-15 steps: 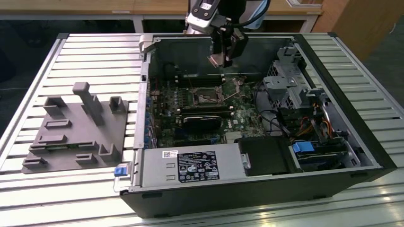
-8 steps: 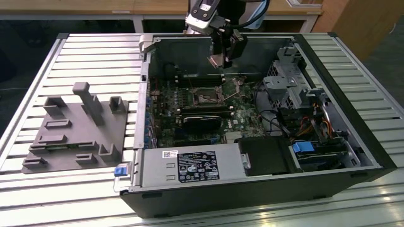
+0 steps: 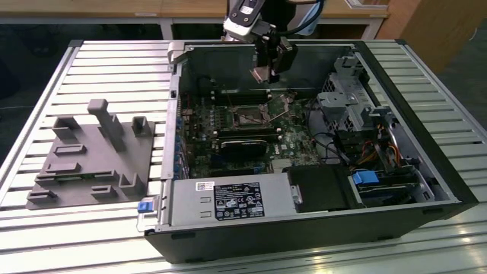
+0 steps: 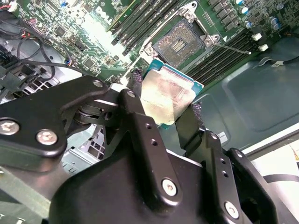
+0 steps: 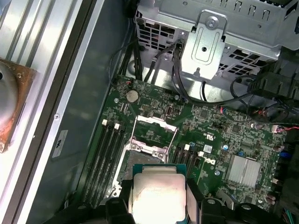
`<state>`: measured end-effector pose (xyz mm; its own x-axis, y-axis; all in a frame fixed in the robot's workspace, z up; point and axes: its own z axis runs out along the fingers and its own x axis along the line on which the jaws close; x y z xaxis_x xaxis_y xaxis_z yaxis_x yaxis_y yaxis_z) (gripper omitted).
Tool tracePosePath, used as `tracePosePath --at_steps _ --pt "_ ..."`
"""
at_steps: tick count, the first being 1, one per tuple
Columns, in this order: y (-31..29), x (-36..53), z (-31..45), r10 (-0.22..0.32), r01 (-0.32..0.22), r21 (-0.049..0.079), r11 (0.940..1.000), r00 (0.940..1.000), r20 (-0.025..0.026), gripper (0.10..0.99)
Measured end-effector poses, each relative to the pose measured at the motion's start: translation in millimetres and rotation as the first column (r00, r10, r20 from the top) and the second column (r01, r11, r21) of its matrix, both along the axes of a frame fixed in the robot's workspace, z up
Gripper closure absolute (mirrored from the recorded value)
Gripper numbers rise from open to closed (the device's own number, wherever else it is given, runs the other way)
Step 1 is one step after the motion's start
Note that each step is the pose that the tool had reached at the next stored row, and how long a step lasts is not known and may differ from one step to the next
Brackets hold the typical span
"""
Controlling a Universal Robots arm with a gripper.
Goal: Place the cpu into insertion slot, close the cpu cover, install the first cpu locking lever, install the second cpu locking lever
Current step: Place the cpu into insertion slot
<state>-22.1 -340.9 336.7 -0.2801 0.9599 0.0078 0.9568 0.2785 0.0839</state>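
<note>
My gripper [image 3: 268,73] hangs inside the open computer case [image 3: 426,171], above the motherboard's back part. It is shut on the cpu [image 4: 168,93], a pale silver square chip on a blue-green base, clamped by its edges between the two black fingers [image 4: 135,100]. In the first wrist view the cpu [image 5: 156,196] sits just short of the insertion slot [image 5: 150,135]. The insertion slot [image 4: 180,44] lies bare, its contact field showing, with nothing in it. A silver frame, apparently the cpu cover [image 5: 156,121], stands at the slot's edge. One thin lever [image 4: 233,48] sticks out sideways.
A grey labelled power supply box [image 3: 228,200] fills the case's near side. The black heatsink block [image 3: 243,149] lies just in front of the slot. A metal drive cage [image 3: 346,97] with cables is at the exterior view's right. A grey fixture plate [image 3: 91,154] lies on the slatted table.
</note>
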Motion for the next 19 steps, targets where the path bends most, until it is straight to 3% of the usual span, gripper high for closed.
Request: tracePosePath --at_steps 19 --pt "0.0 0.0 -6.3 -0.041 0.041 0.000 0.9992 0.9992 0.0000 0.549"
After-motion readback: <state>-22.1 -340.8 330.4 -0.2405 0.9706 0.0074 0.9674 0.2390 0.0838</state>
